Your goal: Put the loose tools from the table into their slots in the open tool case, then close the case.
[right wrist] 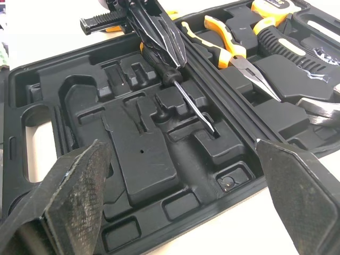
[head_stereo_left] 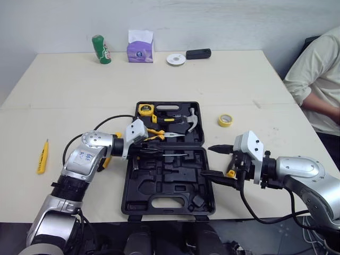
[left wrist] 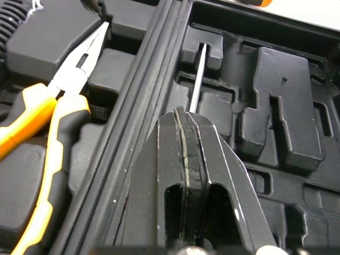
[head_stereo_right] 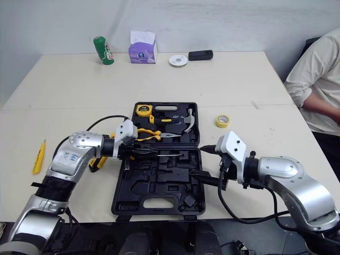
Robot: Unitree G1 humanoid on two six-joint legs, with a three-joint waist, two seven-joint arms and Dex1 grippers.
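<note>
The left hand [right wrist: 169, 50], shut just above the screwdriver [right wrist: 194, 109] whose shaft lies along its groove in the near half of the case [head_stereo_left: 159, 187], should seat the handle flat before moving away, while the right hand [head_stereo_left: 205, 160], spread apart, hangs by its right edge.

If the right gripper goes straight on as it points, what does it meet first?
Probably the black moulded plastic tray of the open tool case, near the slim metal screwdriver; depth is unclear.

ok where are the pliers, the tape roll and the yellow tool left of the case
pliers [left wrist: 32, 109], left wrist view, on a yellow handle
tape roll [head_stereo_left: 225, 125], left eye view, on its near wall
yellow tool [head_stereo_left: 42, 158], left eye view, mid-body
</note>
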